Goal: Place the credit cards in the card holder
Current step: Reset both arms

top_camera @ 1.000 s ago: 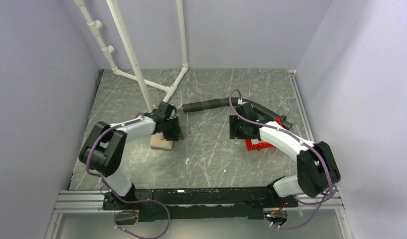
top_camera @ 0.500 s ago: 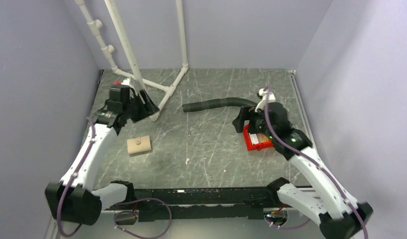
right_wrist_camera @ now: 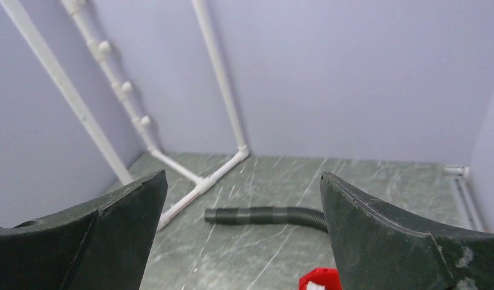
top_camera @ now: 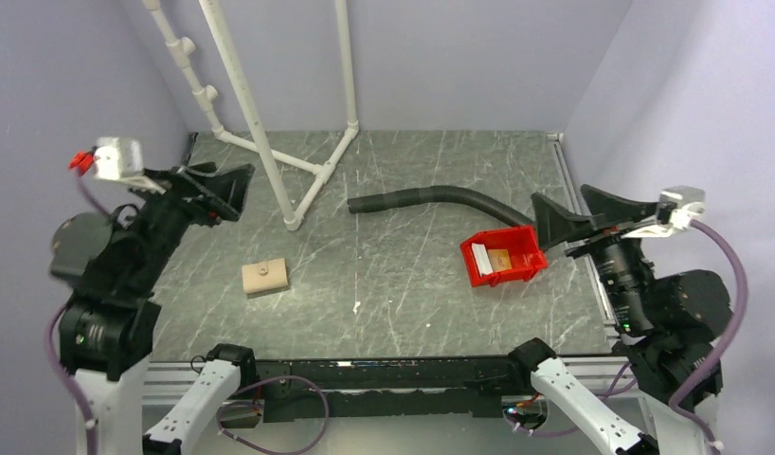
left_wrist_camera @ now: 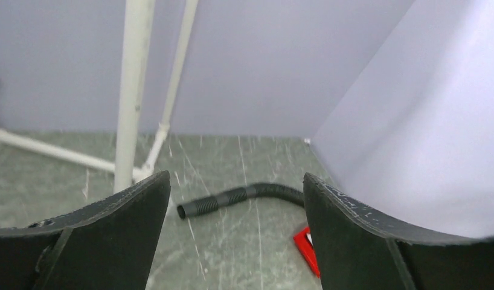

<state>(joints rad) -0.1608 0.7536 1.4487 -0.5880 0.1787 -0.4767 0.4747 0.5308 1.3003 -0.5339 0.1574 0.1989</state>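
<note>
The tan card holder (top_camera: pixel 265 277) lies folded shut on the table at the left, its round snap facing up. The credit cards, one white (top_camera: pixel 481 258) and one tan-orange (top_camera: pixel 502 258), rest inside a red bin (top_camera: pixel 522 268) at the right. My left gripper (top_camera: pixel 230 192) hangs open high above the table's left side, well away from the holder. My right gripper (top_camera: pixel 561 204) is open too, raised just right of the bin. Each wrist view shows wide-apart fingers with nothing between them: left gripper (left_wrist_camera: pixel 235 178), right gripper (right_wrist_camera: pixel 243 175). A corner of the bin (left_wrist_camera: pixel 307 248) (right_wrist_camera: pixel 320 279) shows low in both.
A black ribbed hose (top_camera: pixel 431 196) (left_wrist_camera: pixel 244 196) (right_wrist_camera: pixel 263 214) curves across the far middle of the table. A white pipe frame (top_camera: pixel 270 123) stands at the back left. Purple walls close in the left, back and right sides.
Both arms rose from the table and swung back to the outer sides, jaws opening wide. The left gripper left the card holder, which now lies a little further left.
</note>
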